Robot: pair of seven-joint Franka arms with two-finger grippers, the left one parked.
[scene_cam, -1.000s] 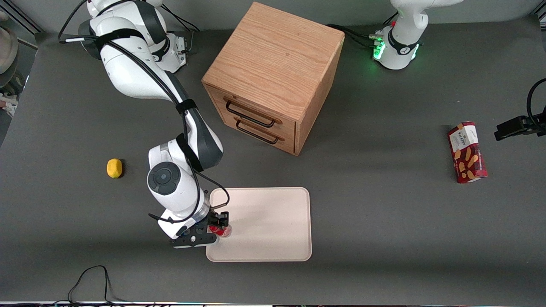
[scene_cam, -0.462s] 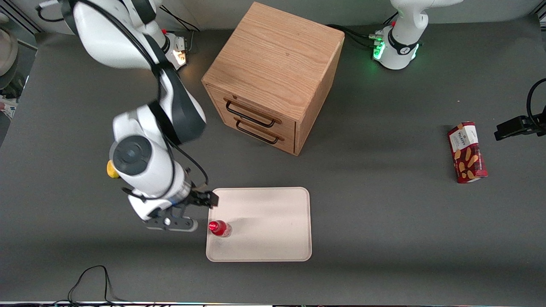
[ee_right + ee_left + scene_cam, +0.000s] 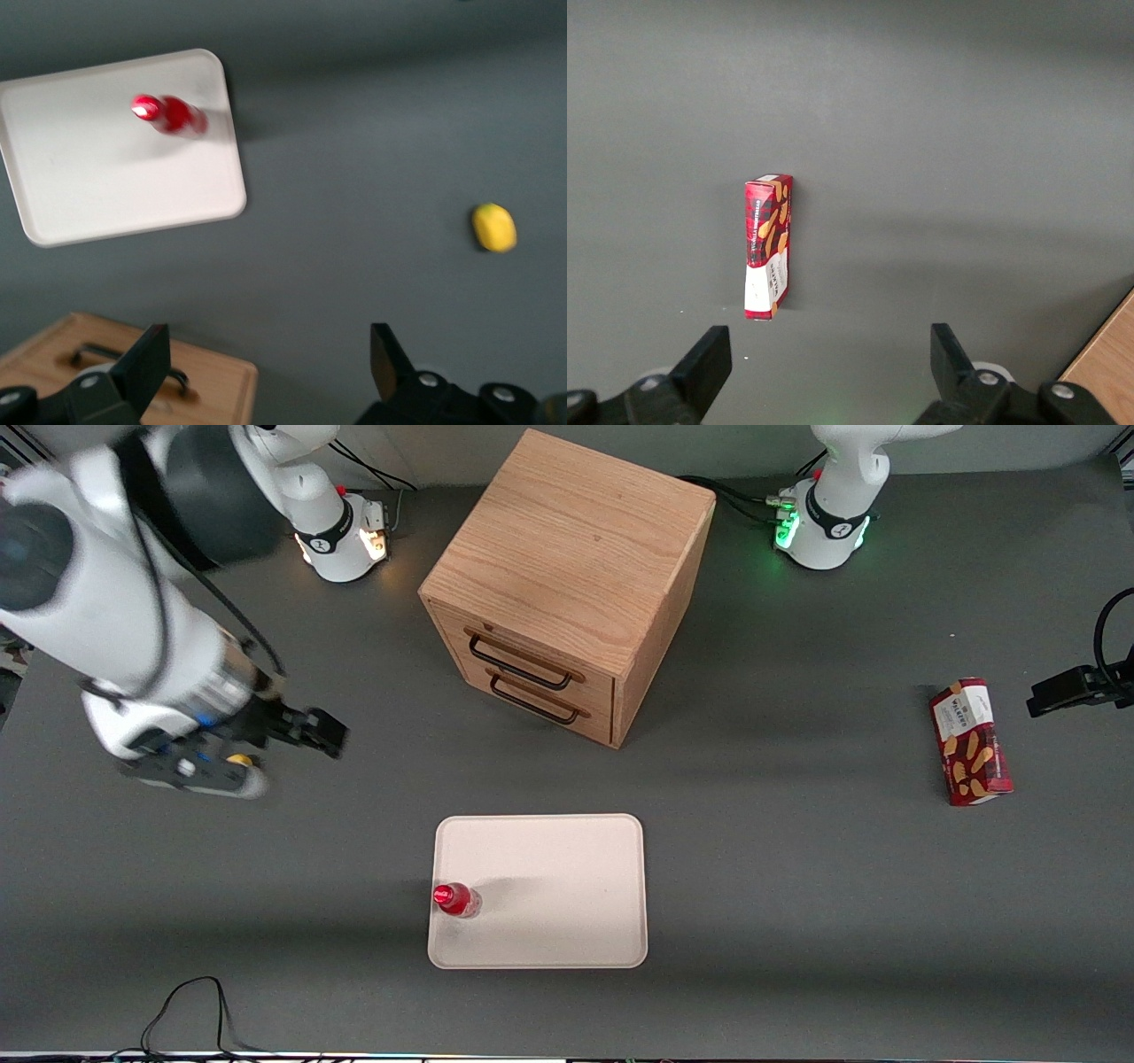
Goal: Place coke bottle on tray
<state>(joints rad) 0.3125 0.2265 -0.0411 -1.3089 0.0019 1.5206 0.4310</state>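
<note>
I see the coke bottle [image 3: 456,900] standing upright on the tray [image 3: 567,886], long axis vertical, red cap toward the front camera's overhead view, near the tray edge that faces the working arm's end. Its white script logo is too small for me to read. The pale tray lies flat on the dark tabletop [image 3: 797,886], nearer the front camera than the wooden drawer cabinet [image 3: 567,584]. My claw [image 3: 301,731] hangs released and empty, fingers [image 3: 146,359] spread, well apart from the bottle, well to one side of the lemon [image 3: 493,227]. Toward the parked arm's end lies a red snack box [image 3: 970,741]; its label is not legible to me.
</note>
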